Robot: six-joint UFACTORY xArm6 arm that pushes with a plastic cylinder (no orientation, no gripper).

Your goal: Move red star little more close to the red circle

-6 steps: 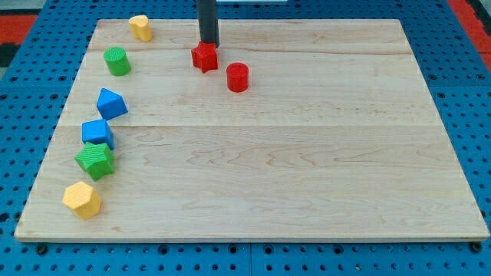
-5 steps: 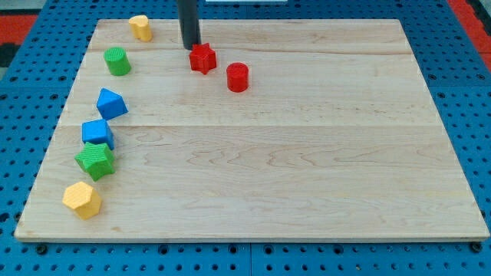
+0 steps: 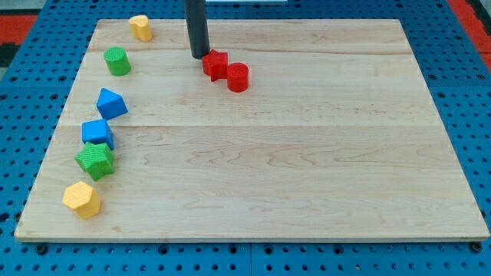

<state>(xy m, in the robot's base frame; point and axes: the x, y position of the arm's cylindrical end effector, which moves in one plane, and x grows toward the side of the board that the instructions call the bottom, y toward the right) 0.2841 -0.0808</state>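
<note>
Red star (image 3: pixel 215 64) lay against red circle (image 3: pixel 238 77), at its ten o'clock, apparently touching. Sat with my tip (image 3: pixel 200 55) just at the star's ten o'clock; carried no pincer, only a bare rod. Needed, at most, a faint nudge toward four o'clock, judged nearly done. Offered pale wooden board (image 3: pixel 307 153) on blue pegboard (image 3: pixel 460 115), open toward four o'clock.
</note>
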